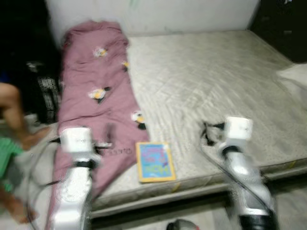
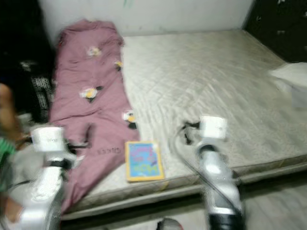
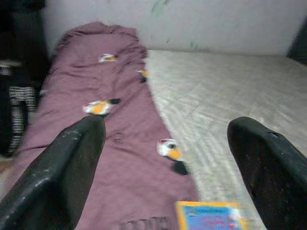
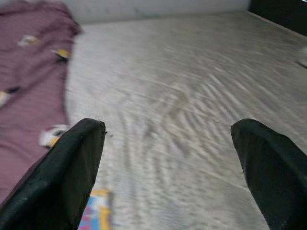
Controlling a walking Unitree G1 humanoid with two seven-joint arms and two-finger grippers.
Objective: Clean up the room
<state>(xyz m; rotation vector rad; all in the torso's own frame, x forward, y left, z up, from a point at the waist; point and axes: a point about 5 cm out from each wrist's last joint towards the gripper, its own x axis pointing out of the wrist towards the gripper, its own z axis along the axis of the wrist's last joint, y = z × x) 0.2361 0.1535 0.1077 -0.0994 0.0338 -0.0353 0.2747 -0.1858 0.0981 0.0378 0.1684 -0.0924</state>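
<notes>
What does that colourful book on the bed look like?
The book is thin and flat with a yellow border and a blue cover marked with pink and green shapes; blur hides the details. It lies closed, face up, near the front edge of the mattress. Its left side sits right beside the purple blanket, maybe touching it. Neither hand touches it.

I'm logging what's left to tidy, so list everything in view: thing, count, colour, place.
mattress: one, pale grey, bare, against the wall.
blanket: one, mauve with bird prints, along the mattress's left side, its end hanging over the near edge.
book: one, yellow-edged with a blue cover, flat near the mattress's near edge beside the blanket.
person: one, partly visible left of the bed.
left gripper: black, jaws open, above the blanket.
right gripper: black, jaws open, above the mattress.
</notes>
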